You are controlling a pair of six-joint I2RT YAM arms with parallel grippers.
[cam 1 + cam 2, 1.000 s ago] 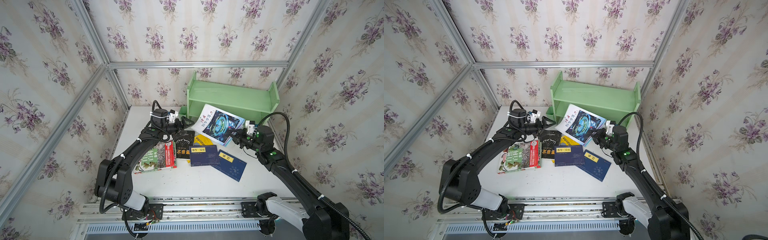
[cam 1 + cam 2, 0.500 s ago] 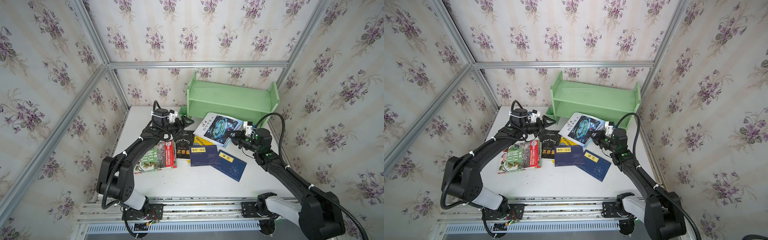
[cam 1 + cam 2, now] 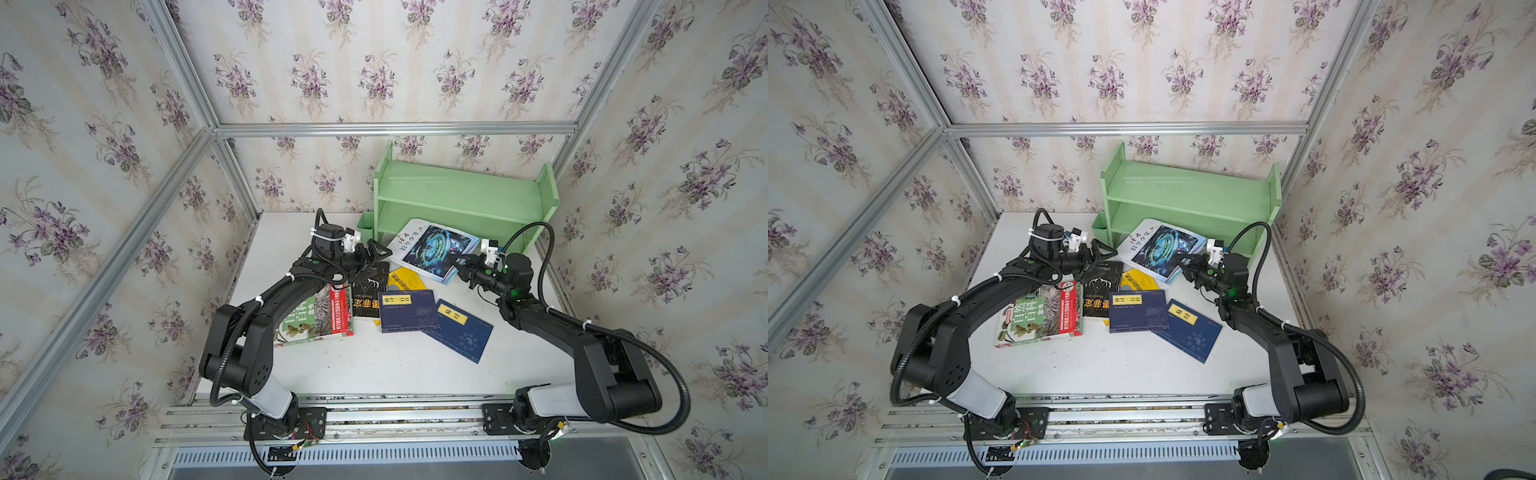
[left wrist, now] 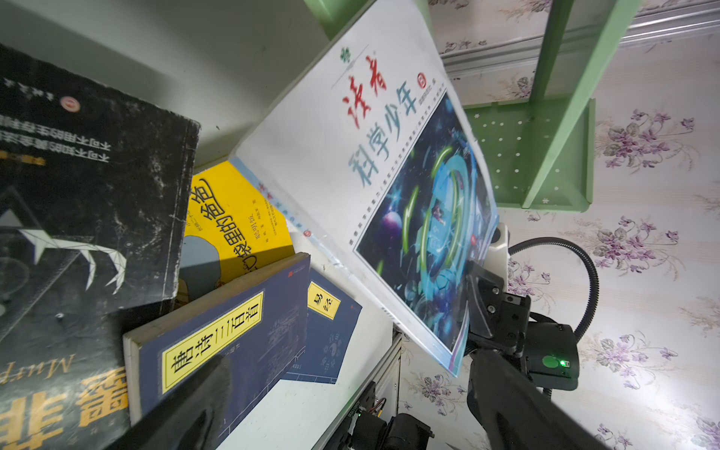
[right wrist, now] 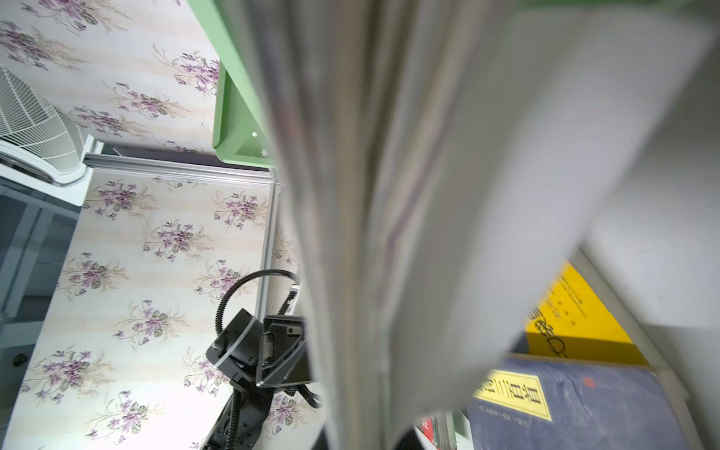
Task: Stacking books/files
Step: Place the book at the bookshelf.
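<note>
My right gripper (image 3: 461, 268) is shut on the near right corner of the white book with the teal ring (image 3: 436, 251), which hangs tilted in front of the shelf, its left edge low over the yellow book (image 3: 405, 280). My left gripper (image 3: 376, 251) stands open just left of that book, above the black book's (image 3: 368, 293) far end, holding nothing. The green plant book (image 3: 320, 316) lies under my left arm. Two navy books (image 3: 409, 311) (image 3: 461, 334) lie in front. In the left wrist view the white book (image 4: 350, 156) slants up to the right gripper (image 4: 473, 311).
The pale green two-tier shelf (image 3: 465, 195) stands at the back right against the wall, with a small green box (image 3: 365, 222) at its left foot. Flowered walls and metal frame bars close in the white table (image 3: 374, 365). A rail runs along the front edge.
The right gripper has lowered the white book towards the table and moved it slightly nearer the shelf. The left gripper has stayed open in almost the same place.
</note>
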